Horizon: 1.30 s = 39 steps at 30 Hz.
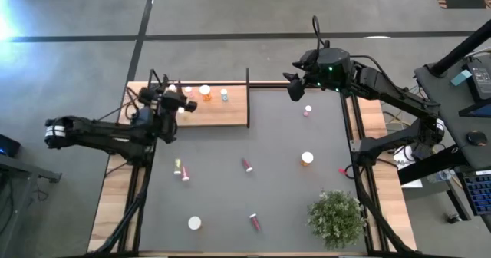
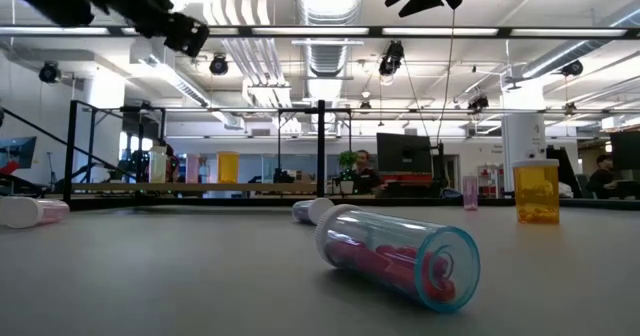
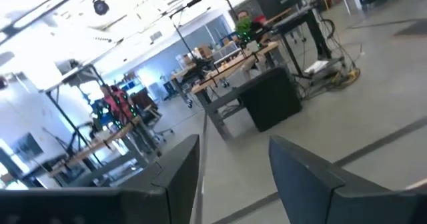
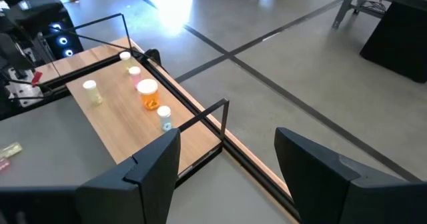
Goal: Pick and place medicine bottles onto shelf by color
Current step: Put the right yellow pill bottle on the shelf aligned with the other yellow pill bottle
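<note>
The shelf [image 1: 222, 114] lies at the table's far left and carries several upright medicine bottles, among them an orange one [image 1: 205, 92] [image 4: 148, 95], a yellow one [image 4: 90, 91] and a bluish one [image 4: 165, 118]. More bottles are scattered on the dark tabletop: an upright orange one [image 1: 307, 159] [image 2: 537, 190], a small pink one [image 1: 308, 110], and pink ones lying on their sides [image 1: 248, 165] [image 2: 400, 261]. My left gripper [image 1: 184, 104] [image 3: 233, 184] hangs high over the shelf's left part, open, with nothing between its fingers. My right gripper [image 1: 294, 89] [image 4: 227, 177] is raised at the table's far edge, open and holding nothing.
A bushy green plant [image 1: 336, 218] stands near the table's front right corner. A thin black frame [image 1: 248, 97] rises along the shelf's right end and far edge. A white-capped bottle [image 1: 195, 223] and a lying pink one [image 1: 255, 222] sit near the front edge.
</note>
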Motion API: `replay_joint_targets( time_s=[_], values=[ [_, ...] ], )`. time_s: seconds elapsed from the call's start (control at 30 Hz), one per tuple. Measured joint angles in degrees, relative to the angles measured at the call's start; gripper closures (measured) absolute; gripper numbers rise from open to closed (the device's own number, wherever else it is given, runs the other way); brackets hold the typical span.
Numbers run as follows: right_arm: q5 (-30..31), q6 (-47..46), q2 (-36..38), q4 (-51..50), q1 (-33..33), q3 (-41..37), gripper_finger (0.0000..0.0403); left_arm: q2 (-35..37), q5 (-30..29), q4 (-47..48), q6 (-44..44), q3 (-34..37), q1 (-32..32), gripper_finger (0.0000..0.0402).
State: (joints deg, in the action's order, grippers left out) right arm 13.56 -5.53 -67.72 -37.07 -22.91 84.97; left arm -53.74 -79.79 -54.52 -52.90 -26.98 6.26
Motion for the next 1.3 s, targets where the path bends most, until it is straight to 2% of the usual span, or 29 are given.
replay_joint_targets(
  time_s=[0.13,0.4,0.5,0.63,0.8,0.9,1.0,1.17,1.3],
  values=[
    [0.0,0.0,0.0,0.0,0.0,0.0,0.017,0.0,1.7,7.9,-3.1,-5.9,0.2,0.0237],
    [0.0,0.0,0.0,0.0,0.0,0.0,0.017,-1.2,10.6,18.4,-11.6,-16.2,1.7,0.0237],
    [0.0,0.0,0.0,0.0,0.0,0.0,0.017,-1.8,15.0,19.1,-16.3,-18.9,2.6,0.0237],
    [0.0,0.0,0.0,0.0,0.0,0.0,0.017,-1.9,25.2,19.0,-22.2,-21.0,4.4,0.0237],
    [0.0,0.0,0.0,0.0,0.0,0.0,0.017,-1.8,39.1,17.9,-22.3,-21.6,5.4,0.0237],
    [0.0,0.0,0.0,0.0,0.0,0.0,0.017,-1.8,44.3,18.5,-18.2,-21.6,6.2,0.0237],
    [0.0,0.0,0.0,0.0,0.0,0.0,0.017,-1.7,44.7,24.1,-10.6,-22.8,8.6,0.0237],
    [0.0,0.0,0.0,0.0,0.0,0.0,0.017,-2.4,44.9,40.5,1.8,-28.1,14.1,0.0237],
    [0.0,0.0,0.0,0.0,0.0,0.0,0.017,-4.6,45.9,59.4,12.6,-34.4,18.2,0.0237]
  ],
)
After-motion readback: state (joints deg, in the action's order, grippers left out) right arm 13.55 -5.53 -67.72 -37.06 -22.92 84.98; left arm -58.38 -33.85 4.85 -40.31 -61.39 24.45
